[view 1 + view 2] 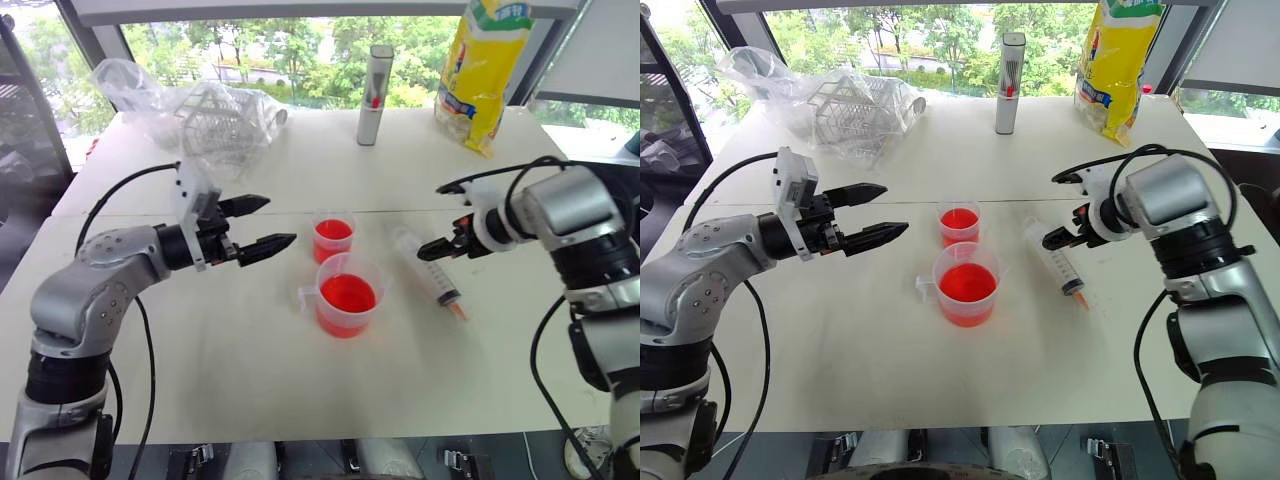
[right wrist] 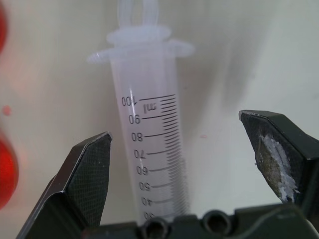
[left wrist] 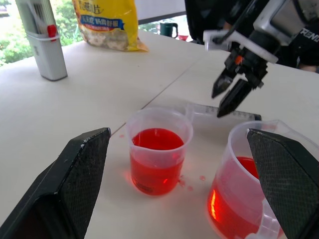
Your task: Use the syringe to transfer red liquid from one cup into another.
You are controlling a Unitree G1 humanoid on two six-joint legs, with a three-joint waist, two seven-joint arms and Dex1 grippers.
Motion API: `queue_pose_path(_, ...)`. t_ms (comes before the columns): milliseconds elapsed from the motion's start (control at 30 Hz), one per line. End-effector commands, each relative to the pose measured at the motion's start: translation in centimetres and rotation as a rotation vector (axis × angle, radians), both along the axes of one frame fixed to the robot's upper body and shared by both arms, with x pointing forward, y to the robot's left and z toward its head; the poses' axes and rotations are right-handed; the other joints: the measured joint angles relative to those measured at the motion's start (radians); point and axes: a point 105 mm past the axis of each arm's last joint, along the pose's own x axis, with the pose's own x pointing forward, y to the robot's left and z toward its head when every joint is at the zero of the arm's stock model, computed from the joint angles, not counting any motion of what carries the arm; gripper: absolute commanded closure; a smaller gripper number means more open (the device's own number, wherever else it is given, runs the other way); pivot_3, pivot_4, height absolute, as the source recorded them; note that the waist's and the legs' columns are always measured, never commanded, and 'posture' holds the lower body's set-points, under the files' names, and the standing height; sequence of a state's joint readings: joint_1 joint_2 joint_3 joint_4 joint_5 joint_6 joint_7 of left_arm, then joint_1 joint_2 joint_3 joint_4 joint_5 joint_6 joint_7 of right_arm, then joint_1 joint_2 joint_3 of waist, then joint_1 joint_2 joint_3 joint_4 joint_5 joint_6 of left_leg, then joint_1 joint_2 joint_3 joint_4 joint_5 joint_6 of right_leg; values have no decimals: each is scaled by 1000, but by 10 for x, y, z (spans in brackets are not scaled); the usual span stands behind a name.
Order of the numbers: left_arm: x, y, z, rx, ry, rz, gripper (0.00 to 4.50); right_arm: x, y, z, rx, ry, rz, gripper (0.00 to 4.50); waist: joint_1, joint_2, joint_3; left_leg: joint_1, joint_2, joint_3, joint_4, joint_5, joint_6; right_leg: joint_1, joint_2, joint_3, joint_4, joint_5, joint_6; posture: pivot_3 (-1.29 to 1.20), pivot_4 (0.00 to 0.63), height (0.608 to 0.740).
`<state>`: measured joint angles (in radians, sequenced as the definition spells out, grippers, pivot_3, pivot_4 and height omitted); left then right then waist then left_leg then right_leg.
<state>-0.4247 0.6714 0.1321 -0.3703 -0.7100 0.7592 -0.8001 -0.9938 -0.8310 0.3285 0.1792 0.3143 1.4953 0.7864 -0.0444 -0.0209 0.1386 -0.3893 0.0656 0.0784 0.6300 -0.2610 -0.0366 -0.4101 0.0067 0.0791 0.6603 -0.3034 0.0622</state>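
Currently the syringe (image 1: 432,273) is seen lying flat on the table (image 1: 230,380), beside the handled cup (image 1: 345,296) and the smaller cup (image 1: 333,236), both filled with red liquid (image 1: 347,293). Right gripper (image 1: 428,249) is spread wide above its barrel, touching nothing; left gripper (image 1: 268,224) is held open, empty.

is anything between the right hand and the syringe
Nothing visible. The right hand hangs open just above the syringe, which lies flat on the table; its barrel runs between the two fingers. The handled cup and the smaller cup stand off to the side.
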Motion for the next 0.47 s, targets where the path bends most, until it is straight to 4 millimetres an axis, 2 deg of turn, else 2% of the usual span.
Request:
queue_pose_path(33,-9,5,8,9,-26,-3,0,-7,7,45,11,-223,169,39,1,0,0,0,0,0,0,0,0,0,0,0,0,0,0,0,150,740)
queue_pose_path(133,-15,10,7,15,-11,-4,0,-27,17,73,24,-389,374,39,1,0,0,0,0,-1,-2,0,0,0,0,-1,-2,0,0,0,150,740)
queue_pose_path(200,-18,12,8,22,-6,-4,0,-48,21,89,55,-486,524,39,1,-1,0,0,1,-2,-2,0,0,2,0,-2,-4,0,0,0,150,740)
queue_pose_path(300,-20,15,7,35,0,-2,0,-69,22,95,85,-560,657,39,2,-1,0,1,1,-2,-2,0,0,5,-1,-3,-5,0,1,0,150,740)
queue_pose_path(367,-21,16,6,45,6,-6,0,-83,22,93,117,-541,707,39,1,-1,1,2,1,-2,-1,0,0,6,-1,-3,-7,0,1,0,150,740)
queue_pose_path(467,-24,17,7,45,15,-16,0,-93,25,89,140,-548,747,39,-1,-1,1,3,1,-1,-1,0,0,7,-1,-2,-7,0,1,0,150,740)
